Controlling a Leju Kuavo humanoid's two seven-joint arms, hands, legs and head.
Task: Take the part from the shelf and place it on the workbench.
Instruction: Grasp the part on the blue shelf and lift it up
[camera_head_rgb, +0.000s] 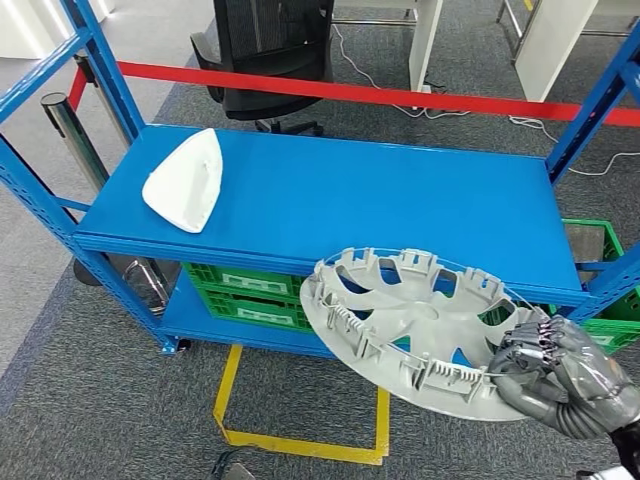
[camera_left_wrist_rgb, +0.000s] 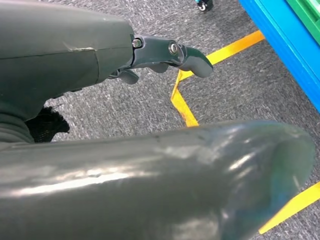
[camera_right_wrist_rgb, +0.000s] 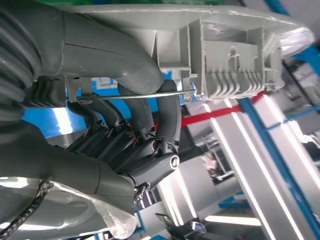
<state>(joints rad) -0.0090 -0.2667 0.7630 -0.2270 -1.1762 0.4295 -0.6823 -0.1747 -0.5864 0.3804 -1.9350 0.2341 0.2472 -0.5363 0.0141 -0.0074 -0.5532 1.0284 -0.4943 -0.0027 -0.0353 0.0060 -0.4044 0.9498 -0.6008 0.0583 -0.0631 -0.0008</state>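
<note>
Gripped at its rim by the right robot hand (camera_head_rgb: 545, 365): a grey wheel cover (camera_head_rgb: 411, 330), tilted before the blue shelf (camera_head_rgb: 362, 195). Left robot hand (camera_left_wrist_rgb: 166, 55) empty, fingers apart, above carpet.

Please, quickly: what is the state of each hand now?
Left hand: holds nothing; open or closed cannot be told.
Right hand: grips the rim of the grey wheel cover.

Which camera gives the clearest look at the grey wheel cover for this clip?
The head view: the whole wheel cover shows there, ribbed inner side up, in front of the blue shelf, held at its edge by the right robot hand. The right wrist view catches just a close strip of its rim. The left wrist view looks at carpet.
</note>
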